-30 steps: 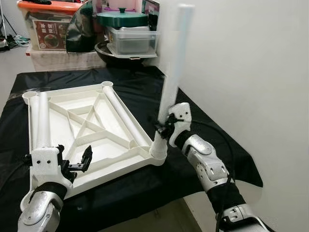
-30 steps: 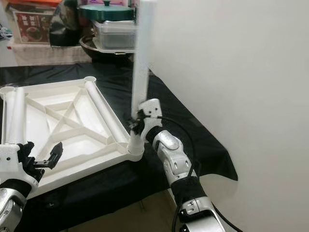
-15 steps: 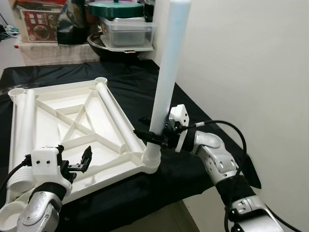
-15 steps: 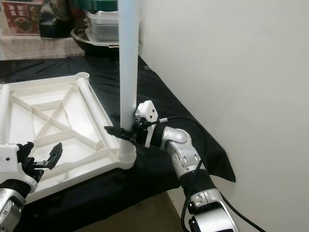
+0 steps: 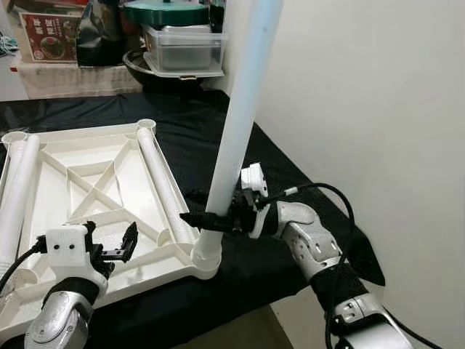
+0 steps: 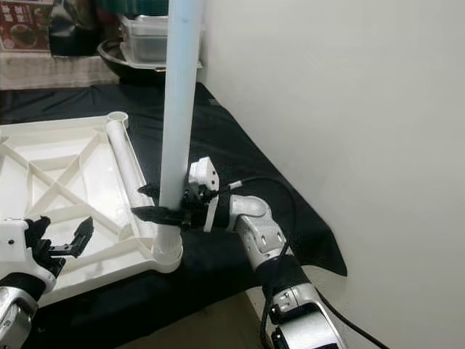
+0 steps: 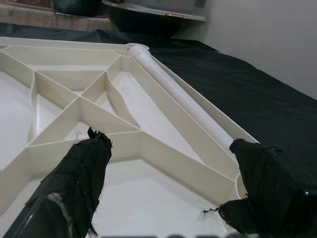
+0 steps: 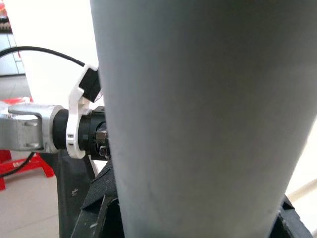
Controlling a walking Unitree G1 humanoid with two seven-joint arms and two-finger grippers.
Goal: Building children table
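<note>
A white tabletop [image 5: 94, 189] lies upside down on the black cloth. A long white table leg [image 5: 236, 123] stands nearly upright in the near right corner socket [image 5: 205, 256], leaning slightly right. My right gripper [image 5: 197, 209] is shut on this leg just above the socket, its black fingers reaching sideways past the tube. In the right wrist view the leg [image 8: 198, 124] sits close between the fingers. My left gripper [image 5: 118, 247] hovers open over the tabletop's near edge, holding nothing; its fingers [image 7: 84, 168] spread above the ribs. Three more legs [image 5: 161, 182] lie along the tabletop's sides.
A white wall [image 5: 378, 109] stands close on the right. At the back are a green-lidded pot [image 5: 166, 13], a clear lidded box [image 5: 182, 54] and a storage box [image 5: 51, 43]. The black-clothed table [image 5: 290, 167] ends just in front of me.
The camera has shifted closer and rightward. My right gripper has swung from an upright hold to a sideways hold low on the leg. The leg stays in its socket; the left gripper is unchanged.
</note>
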